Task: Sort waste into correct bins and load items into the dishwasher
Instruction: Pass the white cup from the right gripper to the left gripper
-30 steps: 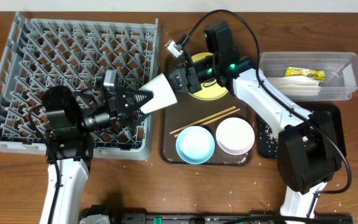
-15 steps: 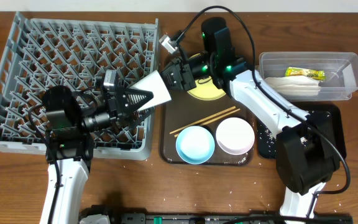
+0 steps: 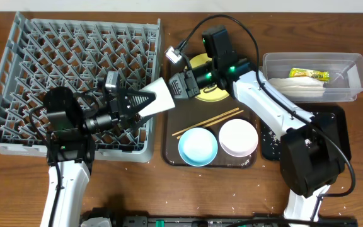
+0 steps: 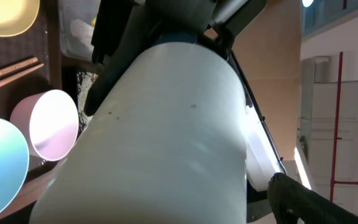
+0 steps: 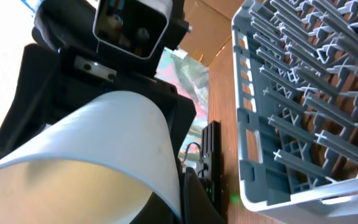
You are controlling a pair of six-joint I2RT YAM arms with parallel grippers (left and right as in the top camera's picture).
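Two grippers are meeting at one cup [image 3: 159,98]. The right gripper [image 3: 180,86] is pinching the cup's rim with its jaws fully closed and is holding it up in the air, lying on its side. The left gripper [image 3: 145,103] is waiting with its jaws spread as wide as they go, holding nothing. The cup's end seems to be sitting between its fingers, but the left wrist view is so full of white cup that I cannot tell if they are touching.

Over the last second the right arm has been shifting the cup a little toward the left gripper, while the left arm has been staying put. That looks like a hand-off: the left gripper is probably getting ready to close on the cup and take it to the rack [image 3: 17,75] just beside it.

Still waiting on the brown tray [image 3: 169,151] are the yellow plate [image 3: 216,94], the chopsticks [image 3: 208,123], the blue bowl [image 3: 198,146] and the white bowl [image 3: 238,137]. Nothing is sitting in the rack yet.
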